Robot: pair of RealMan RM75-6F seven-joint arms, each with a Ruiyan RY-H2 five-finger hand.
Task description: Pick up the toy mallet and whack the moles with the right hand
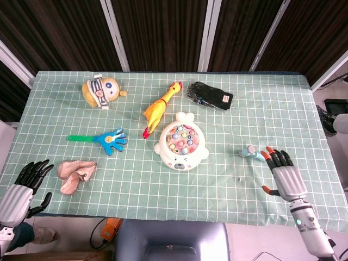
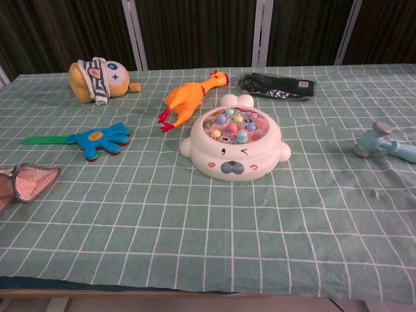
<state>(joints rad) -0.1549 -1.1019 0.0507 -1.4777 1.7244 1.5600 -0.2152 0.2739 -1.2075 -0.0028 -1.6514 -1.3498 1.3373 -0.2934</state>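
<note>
The pale blue toy mallet (image 1: 252, 153) (image 2: 383, 142) lies flat on the green checked cloth, right of the white mole game (image 1: 181, 143) (image 2: 234, 143) with its coloured moles. My right hand (image 1: 284, 176) hovers open just right of and nearer than the mallet, fingers spread, not touching it; the chest view does not show this hand. At the table's near left corner my left hand (image 1: 23, 187) stays open and holds nothing.
A yellow rubber chicken (image 1: 160, 106), a black glove (image 1: 211, 96), an orange plush doll (image 1: 99, 91), a blue hand clapper (image 1: 102, 140) and a pink cloth (image 1: 74, 173) lie on the tablecloth (image 1: 228, 174). The table's right edge is close to my right hand.
</note>
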